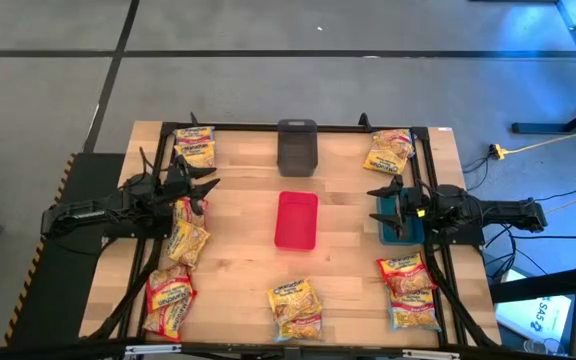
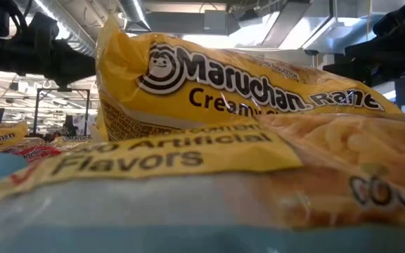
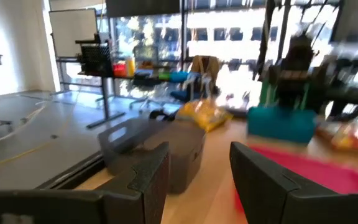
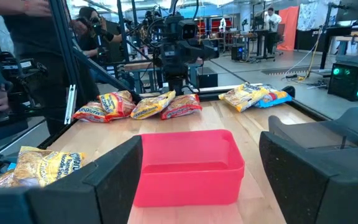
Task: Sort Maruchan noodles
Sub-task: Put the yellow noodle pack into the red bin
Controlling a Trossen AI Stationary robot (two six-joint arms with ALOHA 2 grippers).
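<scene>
Both arms hover mid-frame with nothing held: left gripper (image 1: 211, 185) partly open, right gripper (image 1: 373, 205) wide, noodle packets (image 1: 296, 308) unsorted.

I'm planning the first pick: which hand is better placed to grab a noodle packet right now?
Probably the left hand: it is open, with packets right beside it. The right hand, also open, hovers over the teal bin, farther from any packet.
</scene>
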